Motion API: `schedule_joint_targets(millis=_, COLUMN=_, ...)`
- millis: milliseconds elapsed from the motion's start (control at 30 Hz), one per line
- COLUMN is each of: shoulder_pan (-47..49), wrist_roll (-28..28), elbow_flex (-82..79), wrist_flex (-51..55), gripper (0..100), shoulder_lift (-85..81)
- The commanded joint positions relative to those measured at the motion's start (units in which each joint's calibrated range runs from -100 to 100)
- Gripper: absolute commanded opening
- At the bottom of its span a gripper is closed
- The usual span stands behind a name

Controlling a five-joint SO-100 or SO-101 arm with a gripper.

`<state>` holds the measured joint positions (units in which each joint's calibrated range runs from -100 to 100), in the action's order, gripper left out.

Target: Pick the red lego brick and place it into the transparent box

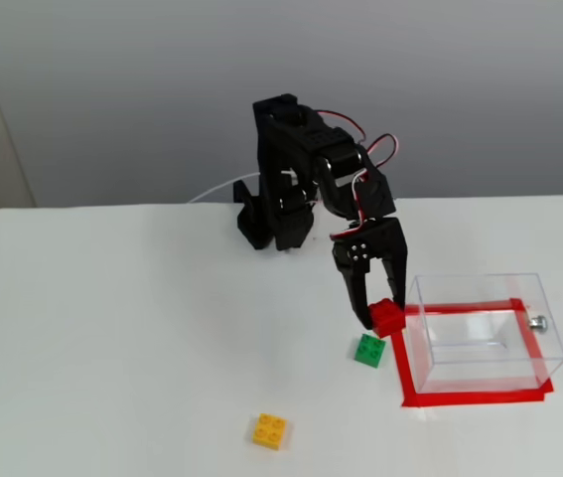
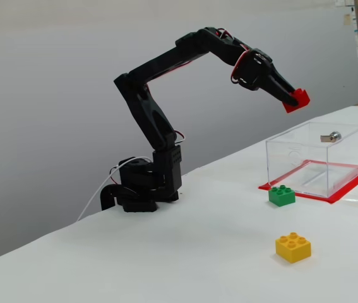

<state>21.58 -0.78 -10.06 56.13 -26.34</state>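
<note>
Red brick [image 1: 387, 317] pinched at the very tips of the jaws, clear of the table, as seen in both fixed views [image 2: 297, 100]. Gripper [image 1: 378, 316] narrowed around it, pointing down and forward from the black arm [image 2: 166, 60]. Below and ahead of the jaws, the clear box [image 1: 484, 332], open side up, on a red tape outline [image 1: 472, 397]; small silver knob [image 1: 536, 322] on its far side from the jaws. In the side-on fixed view, brick well above the box's [image 2: 317, 158] top rim and short of it toward the arm's base. In the higher fixed view, brick just left of the box's left wall, overlapping the red tape, though height hides whether truly over it. Green brick [image 1: 368, 350] on the table just under the jaws, near the tape edge. Yellow brick [image 1: 270, 430] farther off, well apart from jaws and box, nearer the table's front.
</note>
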Motion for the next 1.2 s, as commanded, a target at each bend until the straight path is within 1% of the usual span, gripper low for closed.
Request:
schedule_joint_targets(millis=0, shoulder_pan=3.74, wrist_roll=0.26, elbow_flex=0.75, wrist_flex=0.1, gripper=3, shoulder_lift=-1.87)
schedule_joint_targets(millis=167, shoulder_pan=10.84, wrist_roll=0.26, elbow_flex=0.75, wrist_flex=0.1, gripper=3, shoulder_lift=-1.11)
schedule_joint_targets(millis=467, shoulder_pan=21.64, wrist_roll=0.26, elbow_flex=5.0, wrist_flex=-0.08, gripper=3, shoulder_lift=5.77)
schedule_joint_targets(millis=767, shoulder_pan=27.48, wrist_roll=0.26, elbow_flex=12.05, wrist_flex=-0.43, gripper=3, shoulder_lift=14.25)
schedule_joint_targets(millis=1167, shoulder_pan=32.43, wrist_roll=0.26, elbow_flex=20.28, wrist_flex=-0.77, gripper=3, shoulder_lift=24.01)
